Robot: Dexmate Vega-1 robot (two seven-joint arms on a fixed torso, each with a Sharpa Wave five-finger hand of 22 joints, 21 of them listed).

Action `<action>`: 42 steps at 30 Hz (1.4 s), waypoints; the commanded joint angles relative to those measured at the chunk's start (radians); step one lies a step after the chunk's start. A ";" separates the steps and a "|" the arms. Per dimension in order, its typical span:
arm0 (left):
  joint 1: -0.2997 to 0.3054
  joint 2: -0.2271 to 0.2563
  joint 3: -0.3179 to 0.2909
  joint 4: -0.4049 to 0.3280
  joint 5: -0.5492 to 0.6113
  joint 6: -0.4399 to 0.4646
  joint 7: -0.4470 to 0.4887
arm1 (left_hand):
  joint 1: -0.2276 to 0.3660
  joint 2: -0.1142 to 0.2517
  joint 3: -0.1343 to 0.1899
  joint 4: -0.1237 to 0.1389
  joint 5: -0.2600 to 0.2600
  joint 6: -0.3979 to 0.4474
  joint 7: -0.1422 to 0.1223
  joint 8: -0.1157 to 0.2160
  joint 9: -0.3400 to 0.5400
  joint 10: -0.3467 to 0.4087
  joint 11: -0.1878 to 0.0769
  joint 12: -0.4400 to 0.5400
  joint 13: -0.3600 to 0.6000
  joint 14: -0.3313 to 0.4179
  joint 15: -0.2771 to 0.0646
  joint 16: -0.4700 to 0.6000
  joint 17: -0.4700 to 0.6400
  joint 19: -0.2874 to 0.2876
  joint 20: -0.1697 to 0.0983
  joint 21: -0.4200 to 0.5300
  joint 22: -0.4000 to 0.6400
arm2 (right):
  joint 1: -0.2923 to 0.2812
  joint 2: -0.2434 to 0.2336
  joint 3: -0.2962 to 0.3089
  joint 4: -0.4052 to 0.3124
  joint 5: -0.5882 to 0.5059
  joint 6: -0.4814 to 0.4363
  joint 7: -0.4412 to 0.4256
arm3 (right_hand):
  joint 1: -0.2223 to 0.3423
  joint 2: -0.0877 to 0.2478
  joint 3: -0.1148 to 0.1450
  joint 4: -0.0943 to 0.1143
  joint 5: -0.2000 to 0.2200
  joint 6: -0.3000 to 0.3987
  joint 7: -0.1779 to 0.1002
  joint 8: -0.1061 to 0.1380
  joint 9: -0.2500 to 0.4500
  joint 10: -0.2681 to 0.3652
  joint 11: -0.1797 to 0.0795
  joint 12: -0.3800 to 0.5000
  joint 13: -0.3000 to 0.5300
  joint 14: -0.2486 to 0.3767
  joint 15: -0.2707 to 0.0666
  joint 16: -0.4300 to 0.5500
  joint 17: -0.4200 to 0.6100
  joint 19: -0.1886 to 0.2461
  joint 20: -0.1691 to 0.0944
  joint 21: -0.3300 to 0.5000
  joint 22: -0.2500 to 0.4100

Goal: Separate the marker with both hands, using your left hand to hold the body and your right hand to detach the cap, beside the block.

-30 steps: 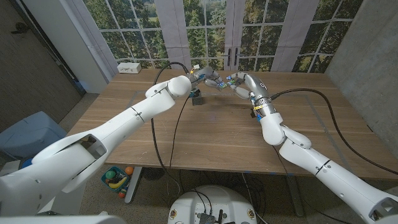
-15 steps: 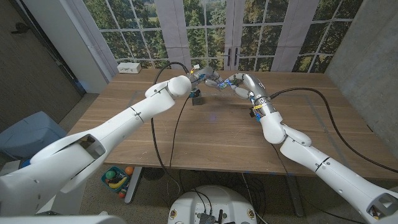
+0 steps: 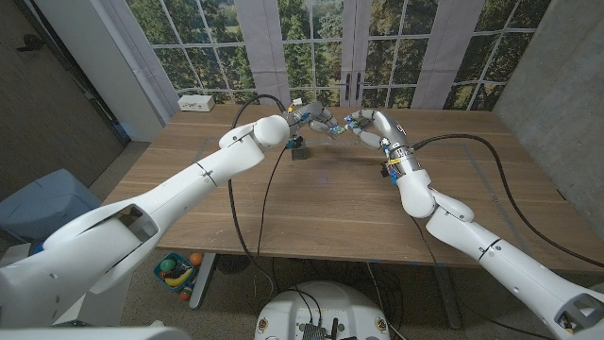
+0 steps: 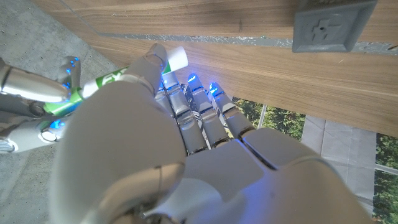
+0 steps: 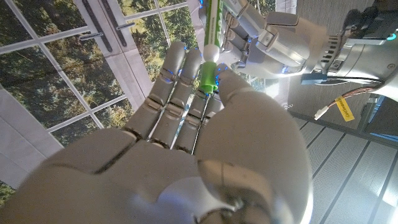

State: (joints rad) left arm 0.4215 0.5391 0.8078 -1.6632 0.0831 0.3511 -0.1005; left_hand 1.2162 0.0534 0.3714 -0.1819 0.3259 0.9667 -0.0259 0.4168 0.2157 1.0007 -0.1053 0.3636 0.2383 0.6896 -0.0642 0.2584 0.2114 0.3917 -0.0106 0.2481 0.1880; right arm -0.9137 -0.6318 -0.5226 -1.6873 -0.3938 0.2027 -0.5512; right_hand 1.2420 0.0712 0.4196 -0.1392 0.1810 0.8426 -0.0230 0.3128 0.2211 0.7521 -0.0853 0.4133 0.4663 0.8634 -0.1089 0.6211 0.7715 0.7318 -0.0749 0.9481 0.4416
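A wooden table (image 3: 311,203) stands before tall paned windows with trees behind them; a grey concrete wall closes the robot's right side. Both arms reach across to the table's far side, where the two hands meet above the wood. The left hand (image 3: 316,118) grips the marker (image 4: 134,71) by its white body, printed with green lettering (the white rear end pokes out past the thumb in the left wrist view), with the barrel pinched between the thumb and index fingertip and the other fingers clear of it. The right hand (image 3: 361,127) faces it, fingertips close to those of the left hand. In the right wrist view the right hand's fingers (image 5: 171,87) lie together on one side of the green cap (image 5: 208,76) and the thumb is on the other, not yet closed on the cap. The cap sits in line with the body; whether it is seated or already parted cannot be told. The marker is held in the air, above the table and just to the robot's right of the block (image 3: 299,147), a small dark grey cube resting on the wood near the left forearm. In the left wrist view the block (image 4: 333,25) shows a moulded face with a cross-shaped recess. A white box (image 3: 196,102) lies at the far left corner of the table. Black cables (image 3: 491,156) trail across the wood from both arms.
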 commanded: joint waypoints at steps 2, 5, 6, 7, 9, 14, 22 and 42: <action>-0.003 0.000 -0.005 0.011 -0.006 -0.010 0.003 | 0.019 0.026 0.003 0.006 0.011 0.018 0.010 0.005 0.004 0.149 -0.096 0.002 0.187 0.012 -0.172 -0.006 0.003 -0.001 0.005 -0.002 0.003 | -0.012 -0.006 0.012 -0.001 0.011 -0.037 0.004 | -0.007 0.001 -0.005 -0.007 0.001 0.006 0.011 0.000 0.002 0.008 0.002 0.000 0.006 0.012 -0.125 -0.005 0.007 0.007 -0.129 0.013 0.000; -0.006 -0.002 -0.003 0.016 -0.005 -0.013 0.003 | 0.019 0.026 0.003 0.006 0.012 0.019 0.011 0.005 0.004 0.148 -0.096 0.002 0.188 0.012 -0.172 -0.006 0.003 -0.001 0.005 -0.002 0.003 | -0.009 -0.009 0.011 0.001 0.016 -0.039 0.012 | -0.001 -0.006 -0.006 -0.016 0.001 0.006 0.012 0.000 0.004 0.012 0.003 0.000 0.010 0.017 -0.127 -0.007 0.011 0.008 -0.131 0.022 -0.001; -0.007 -0.003 -0.003 0.018 -0.004 -0.014 0.003 | 0.020 0.026 0.003 0.006 0.012 0.018 0.010 0.005 0.004 0.149 -0.096 0.002 0.188 0.012 -0.173 -0.007 0.003 -0.001 0.004 -0.002 0.003 | -0.008 -0.010 0.010 0.004 0.019 -0.035 0.014 | 0.001 -0.006 -0.006 -0.018 0.002 0.006 0.012 -0.001 0.004 0.011 0.007 0.000 0.011 0.019 -0.127 -0.007 0.012 0.008 -0.132 0.024 -0.002; -0.008 -0.004 -0.002 0.019 -0.004 -0.014 0.004 | 0.020 0.026 0.003 0.005 0.012 0.019 0.011 0.005 0.004 0.149 -0.096 0.002 0.188 0.011 -0.172 -0.007 0.003 -0.001 0.004 -0.002 0.003 | -0.007 -0.011 0.011 0.006 0.023 -0.032 0.015 | 0.004 -0.007 -0.006 -0.020 0.002 0.004 0.013 -0.001 0.004 0.008 0.006 -0.002 0.012 0.020 -0.127 -0.008 0.013 0.007 -0.132 0.027 -0.002; -0.009 -0.004 -0.002 0.020 -0.003 -0.013 0.003 | 0.019 0.026 0.003 0.006 0.013 0.018 0.011 0.005 0.005 0.149 -0.096 0.001 0.189 0.012 -0.172 -0.007 0.003 -0.001 0.005 -0.002 0.003 | -0.008 -0.011 0.013 0.010 0.029 -0.028 0.013 | 0.010 -0.009 -0.006 -0.025 0.003 0.001 0.013 -0.003 0.005 0.006 0.008 -0.004 0.015 0.021 -0.127 -0.009 0.016 0.005 -0.134 0.031 -0.003; -0.010 -0.005 -0.001 0.019 -0.003 -0.006 0.002 | 0.020 0.027 0.003 0.006 0.015 0.019 0.009 0.004 0.005 0.149 -0.096 0.000 0.190 0.012 -0.173 -0.008 0.003 -0.001 0.004 -0.002 0.003 | -0.006 -0.007 0.015 0.039 0.025 0.011 -0.024 | 0.060 0.009 0.008 -0.037 0.007 0.020 0.011 0.002 0.013 0.030 0.002 0.001 0.034 0.052 -0.127 -0.016 0.031 -0.002 -0.138 0.078 0.000; -0.014 -0.011 0.004 0.016 0.000 -0.001 0.004 | 0.020 0.026 0.002 0.006 0.017 0.019 0.011 0.003 0.005 0.151 -0.096 -0.001 0.192 0.012 -0.172 -0.008 0.003 -0.001 0.004 -0.002 0.003 | 0.009 0.006 0.015 0.102 0.021 0.117 -0.081 | 0.105 0.037 0.015 -0.028 -0.001 0.102 0.014 0.053 0.058 0.113 0.009 0.025 0.084 0.125 -0.124 -0.033 0.051 -0.014 -0.139 0.194 0.009; -0.009 -0.008 0.004 0.003 0.001 0.006 0.010 | 0.020 0.027 -0.001 0.007 0.023 0.020 0.011 0.001 0.005 0.152 -0.096 -0.006 0.196 0.013 -0.172 -0.010 0.004 -0.002 0.004 -0.003 0.003 | 0.024 0.027 0.034 0.169 0.025 0.219 -0.108 | 0.138 0.026 0.009 -0.034 0.002 0.150 0.038 0.086 0.078 0.175 0.031 0.018 0.103 0.216 -0.121 -0.075 -0.005 0.015 -0.138 0.286 -0.019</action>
State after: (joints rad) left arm 0.4101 0.5305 0.8108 -1.6554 0.0835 0.3548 -0.0938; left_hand 1.2162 0.0535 0.3700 -0.1808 0.3426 0.9697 -0.0192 0.4167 0.2160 1.0095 -0.0966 0.3597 0.3063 0.6951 -0.0696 0.2546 0.2113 0.3916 -0.0107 0.2481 0.1880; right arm -0.8950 -0.6160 -0.4983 -1.5456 -0.3648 0.3809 -0.6446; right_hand 1.3665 0.1004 0.4296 -0.1682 0.1777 0.9806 0.0177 0.3929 0.2994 0.8761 -0.0446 0.4325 0.5588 1.0689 -0.1821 0.5488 0.7689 0.7396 -0.0751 1.2260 0.4240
